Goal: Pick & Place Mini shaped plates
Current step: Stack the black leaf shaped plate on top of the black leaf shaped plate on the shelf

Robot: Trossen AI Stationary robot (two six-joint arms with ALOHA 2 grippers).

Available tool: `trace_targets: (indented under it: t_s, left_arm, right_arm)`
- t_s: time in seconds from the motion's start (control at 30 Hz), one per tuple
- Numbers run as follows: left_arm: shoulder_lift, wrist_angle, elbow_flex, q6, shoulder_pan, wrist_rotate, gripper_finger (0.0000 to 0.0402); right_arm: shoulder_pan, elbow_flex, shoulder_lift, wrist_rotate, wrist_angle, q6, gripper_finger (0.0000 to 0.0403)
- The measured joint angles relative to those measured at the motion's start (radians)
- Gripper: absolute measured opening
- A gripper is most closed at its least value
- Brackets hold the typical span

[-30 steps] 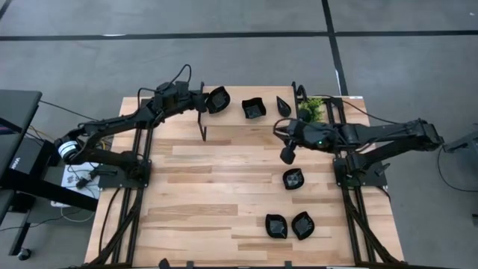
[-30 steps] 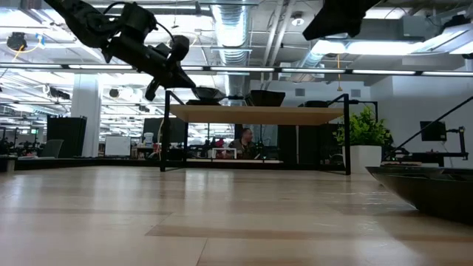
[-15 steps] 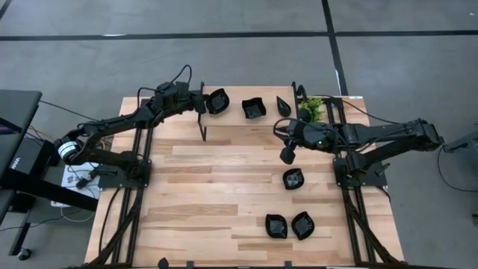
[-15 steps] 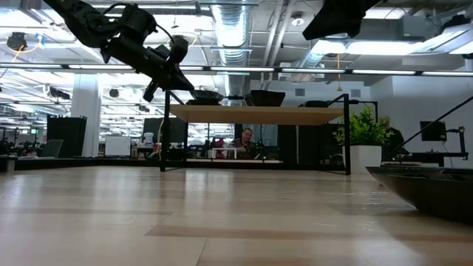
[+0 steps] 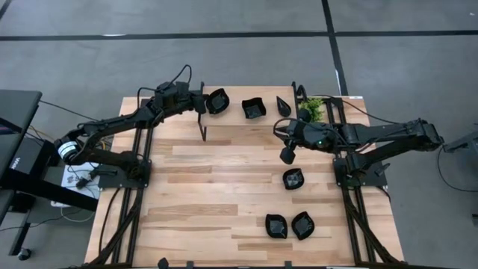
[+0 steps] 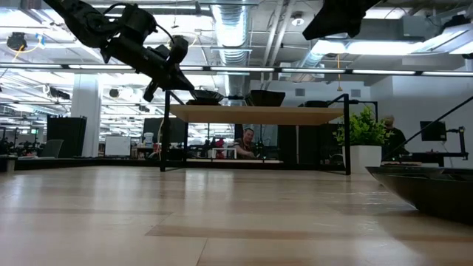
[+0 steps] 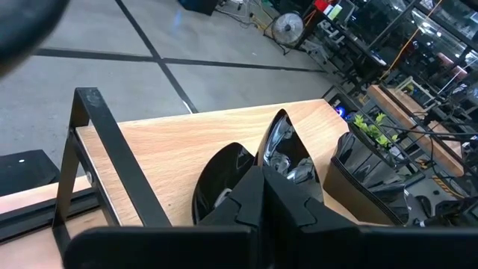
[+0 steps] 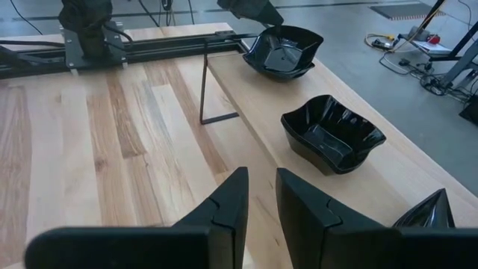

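Pale wood planks make up the table (image 5: 202,187), with a raised shelf (image 5: 246,121) running along its far edge on thin black legs.

Six plates show from above, all glossy black with raised, wavy rims. Three sit on the shelf: a rounded plate (image 5: 218,100) at the left, a square plate (image 5: 254,108) in the middle, and a leaf plate (image 5: 283,105) just beside the plant (image 5: 312,110). Three more lie on the table's right side: a lone plate (image 5: 293,179) below the right gripper, and a pair (image 5: 289,226) close together near the front edge.

The left gripper (image 7: 263,196) is up at the shelf's left end, fingers pinched together on the rim of the rounded plate, which rests on the shelf. The right gripper (image 5: 287,155) hangs above the table just in front of the shelf, holding nothing, its fingers (image 8: 228,205) a narrow gap apart.

Bare wood spreads across the table's whole left half and centre. The square plate has free shelf on both sides; the leaf plate is crowded by the plant near the shelf's right end.
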Motion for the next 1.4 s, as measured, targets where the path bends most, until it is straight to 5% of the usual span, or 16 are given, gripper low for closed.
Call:
trace_targets:
  t_s: [0.6, 1.03, 1.4]
  left_arm:
    - [0.0, 0.0, 0.0, -0.008, 0.0, -0.003, 0.0007]
    - [-0.003, -0.004, 0.0, 0.003, 0.0, -0.003, 0.0104]
    - [-0.172, -0.008, -0.001, 0.101, -0.051, -0.004, 0.0107]
  right_arm:
    - [0.003, 0.0, 0.0, -0.001, 0.0, 0.0, 0.0065]
    - [0.003, 0.0, 0.0, -0.001, 0.0, 0.0, 0.0065]
    - [0.012, 0.0, -0.028, -0.002, -0.011, -0.003, 0.0065]
